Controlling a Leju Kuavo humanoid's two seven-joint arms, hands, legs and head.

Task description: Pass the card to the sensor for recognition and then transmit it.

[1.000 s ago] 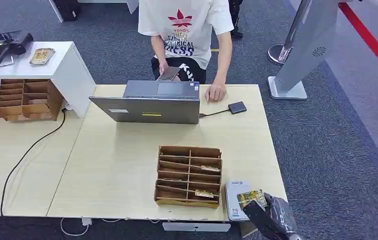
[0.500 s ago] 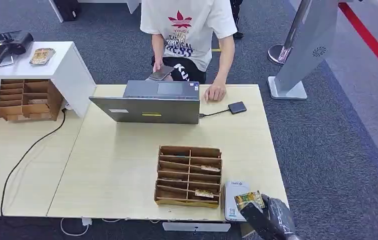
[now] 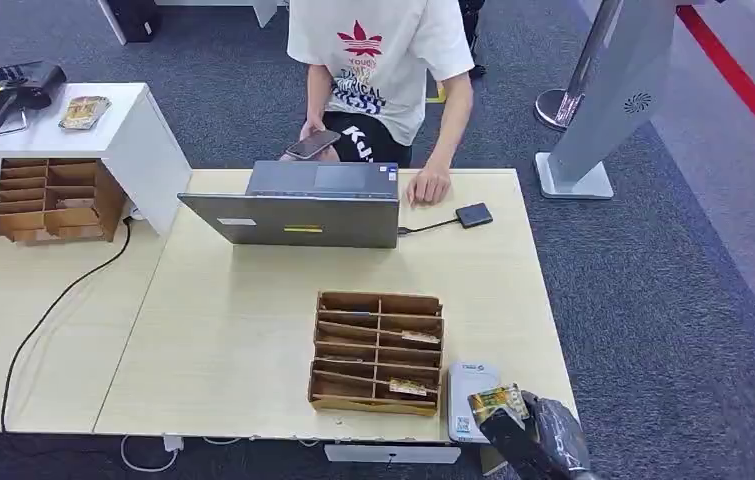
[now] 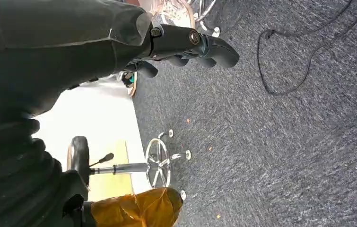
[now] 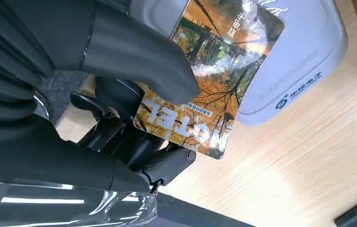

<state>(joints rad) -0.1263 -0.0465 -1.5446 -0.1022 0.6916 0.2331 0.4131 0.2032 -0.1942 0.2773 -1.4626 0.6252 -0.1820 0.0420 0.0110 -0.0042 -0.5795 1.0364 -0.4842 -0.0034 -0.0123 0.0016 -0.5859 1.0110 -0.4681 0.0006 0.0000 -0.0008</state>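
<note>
Right hand (image 3: 543,440) presenting the card (image 3: 498,403) over the sensor (image 3: 468,385) at the near table (image 3: 233,340) edge.

The card, pinched between the thumb (image 5: 134,52) above and the darker fingers (image 5: 167,165) beneath, projects forward from the hand so that its far end overlies the pale reader; whether card and reader touch cannot be told. It is probably light, thin, stiff and smooth-faced, so liable to slip or pivot: a hold near one short end, as here, leaves most of the face free for reading. The forearm enters low, the hand just right of the reader, which lies beside the cardboard organizer (image 3: 378,352). The left hand (image 4: 186,45) hangs toward the carpet, its fingers loosely curled, grasping nothing.
</note>
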